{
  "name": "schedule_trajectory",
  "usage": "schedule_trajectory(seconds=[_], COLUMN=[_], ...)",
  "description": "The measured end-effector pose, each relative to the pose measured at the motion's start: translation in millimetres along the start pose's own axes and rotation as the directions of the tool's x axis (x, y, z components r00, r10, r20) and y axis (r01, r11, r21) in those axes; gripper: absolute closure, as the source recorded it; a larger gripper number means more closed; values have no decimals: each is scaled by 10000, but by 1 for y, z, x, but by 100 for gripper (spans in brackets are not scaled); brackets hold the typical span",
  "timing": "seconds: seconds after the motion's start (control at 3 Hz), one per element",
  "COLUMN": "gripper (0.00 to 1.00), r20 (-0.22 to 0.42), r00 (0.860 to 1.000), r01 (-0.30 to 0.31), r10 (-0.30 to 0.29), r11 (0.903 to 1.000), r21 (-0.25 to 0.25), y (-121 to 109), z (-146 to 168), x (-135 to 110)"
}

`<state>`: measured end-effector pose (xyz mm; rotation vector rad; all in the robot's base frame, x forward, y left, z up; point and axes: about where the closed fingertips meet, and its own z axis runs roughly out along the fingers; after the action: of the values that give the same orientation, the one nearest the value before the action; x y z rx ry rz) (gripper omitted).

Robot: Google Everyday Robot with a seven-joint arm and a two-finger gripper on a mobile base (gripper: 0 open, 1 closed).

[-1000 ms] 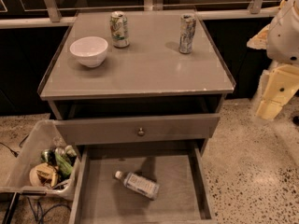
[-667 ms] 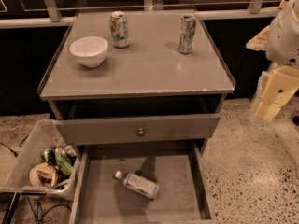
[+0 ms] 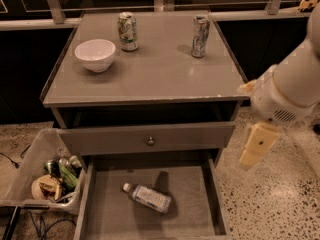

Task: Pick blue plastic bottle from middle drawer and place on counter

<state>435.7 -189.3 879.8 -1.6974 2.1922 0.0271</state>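
The blue plastic bottle (image 3: 148, 197) lies on its side on the floor of the open middle drawer (image 3: 196, 209), with its white cap pointing to the upper left. The counter (image 3: 150, 74) is the grey cabinet top above it. My gripper (image 3: 257, 145) hangs from the white arm (image 3: 292, 86) at the right, beside the cabinet's front right corner. It is above and to the right of the drawer, well apart from the bottle, and holds nothing that I can see.
A white bowl (image 3: 95, 54) and two metal cans (image 3: 128, 31) (image 3: 200, 36) stand on the counter. A shut drawer front with a round knob (image 3: 150, 141) sits above the open drawer. A bin of trash (image 3: 42, 176) stands on the floor at the left.
The arm and gripper have moved left and down, closer to the cabinet's front right corner. The bottle and the things on the counter have not moved.
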Motion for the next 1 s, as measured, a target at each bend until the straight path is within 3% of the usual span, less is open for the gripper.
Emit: schedule_trajectory(seconds=[0.33, 0.67, 1.0], gripper=[0, 0, 0], r20=[366, 354, 720], r00=[9993, 9994, 9974], r01=[0, 5, -5], r10=[9, 4, 67], r11=[9997, 9997, 9963], r21=[-235, -249, -859], y=[11, 12, 22], z=[82, 81, 108], x=[7, 7, -1])
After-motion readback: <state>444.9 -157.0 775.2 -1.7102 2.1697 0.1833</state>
